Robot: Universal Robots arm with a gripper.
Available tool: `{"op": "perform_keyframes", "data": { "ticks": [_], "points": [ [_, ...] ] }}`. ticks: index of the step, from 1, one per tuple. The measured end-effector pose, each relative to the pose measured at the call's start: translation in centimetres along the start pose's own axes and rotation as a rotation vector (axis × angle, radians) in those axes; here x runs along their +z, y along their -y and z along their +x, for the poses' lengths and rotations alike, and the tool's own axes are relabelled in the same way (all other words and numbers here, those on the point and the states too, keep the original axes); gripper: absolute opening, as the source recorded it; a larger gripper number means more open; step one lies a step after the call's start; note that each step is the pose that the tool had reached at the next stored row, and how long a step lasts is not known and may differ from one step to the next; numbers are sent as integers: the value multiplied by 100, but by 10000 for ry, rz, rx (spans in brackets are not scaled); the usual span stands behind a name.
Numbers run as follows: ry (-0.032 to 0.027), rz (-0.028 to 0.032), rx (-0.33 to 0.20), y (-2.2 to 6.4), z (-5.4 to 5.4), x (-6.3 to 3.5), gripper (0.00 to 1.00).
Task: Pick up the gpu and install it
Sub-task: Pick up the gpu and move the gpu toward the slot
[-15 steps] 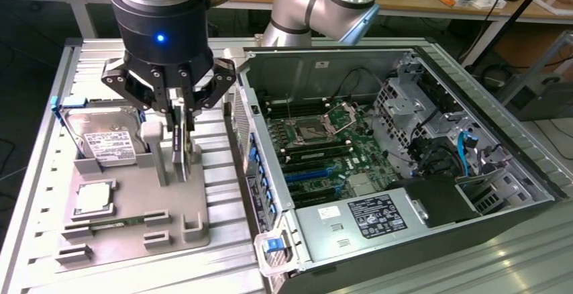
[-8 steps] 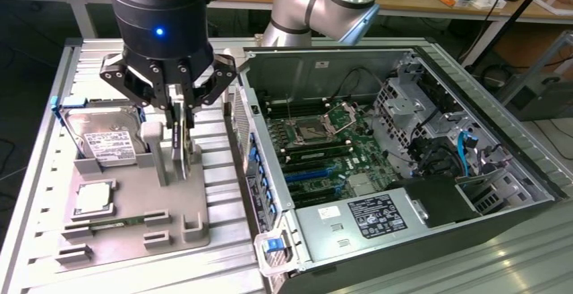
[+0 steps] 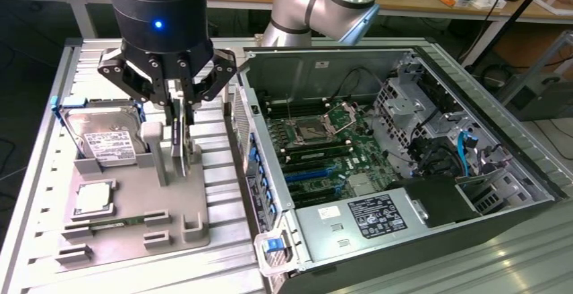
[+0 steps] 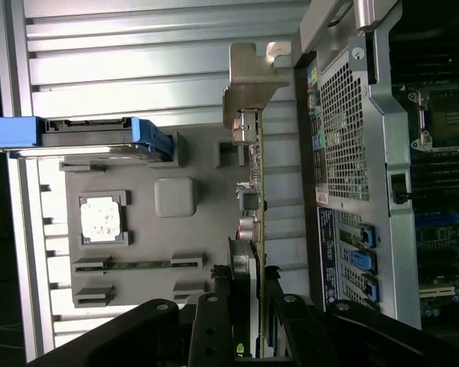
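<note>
The gpu [image 3: 182, 150] is a thin dark card standing on edge over the grey holder tray [image 3: 215, 230], at the exterior view's left. My gripper [image 3: 182, 116] hangs straight above it, one finger on each face of the card, shut on it. I cannot tell whether the card's lower edge still rests in the tray. In the wrist view the gpu [image 4: 255, 191] runs edge-on away from my gripper [image 4: 252, 325], with its silver bracket [image 4: 249, 84] at the far end. The open computer case [image 3: 501, 193] lies to the exterior view's right, its motherboard [image 3: 323, 146] exposed.
A silver hard drive [image 3: 107, 143] in a blue frame leans in the tray beside the card, also the hard drive [image 4: 84, 138] in the wrist view. A square chip [image 3: 94, 199] and a memory stick [image 3: 112, 223] lie in front. The case's perforated rear wall [image 3: 243, 123] stands close to the gripper.
</note>
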State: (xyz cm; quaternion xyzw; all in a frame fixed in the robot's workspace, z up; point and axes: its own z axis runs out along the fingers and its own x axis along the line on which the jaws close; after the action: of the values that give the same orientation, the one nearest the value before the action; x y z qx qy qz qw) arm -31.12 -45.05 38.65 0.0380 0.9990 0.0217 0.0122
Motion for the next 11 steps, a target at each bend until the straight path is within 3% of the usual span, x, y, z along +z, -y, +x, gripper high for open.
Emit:
{"op": "perform_keyframes", "data": {
  "ticks": [11],
  "points": [
    [1, 0, 0, -3, -1, -68, 27]
  ]
}}
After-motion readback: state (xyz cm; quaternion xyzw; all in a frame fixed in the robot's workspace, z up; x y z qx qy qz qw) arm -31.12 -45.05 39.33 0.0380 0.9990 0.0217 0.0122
